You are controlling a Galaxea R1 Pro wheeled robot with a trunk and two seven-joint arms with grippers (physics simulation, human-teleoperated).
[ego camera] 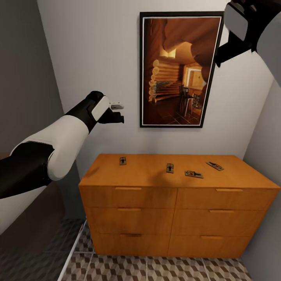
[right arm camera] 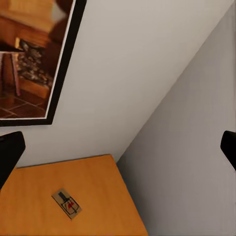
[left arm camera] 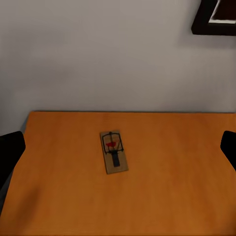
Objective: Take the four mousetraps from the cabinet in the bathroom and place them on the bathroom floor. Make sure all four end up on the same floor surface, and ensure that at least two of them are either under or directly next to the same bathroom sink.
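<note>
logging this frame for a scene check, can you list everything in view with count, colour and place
mousetraps: four, tan boards with dark wire, apart on the cabinet top: far left, middle, right of middle, far right
cabinet: one, orange-brown wood with drawer fronts and bar handles, against the back wall
picture: one, dark frame, log-cabin interior, on the wall above the cabinet
bathroom floor: cube-pattern tiles in brown, beige and grey, in front of the cabinet
walls: pale grey, behind and right of the cabinet
left gripper: black, jaws open, raised over the cabinet's left end
right gripper: black, jaws open, high by the picture's right edge
</note>
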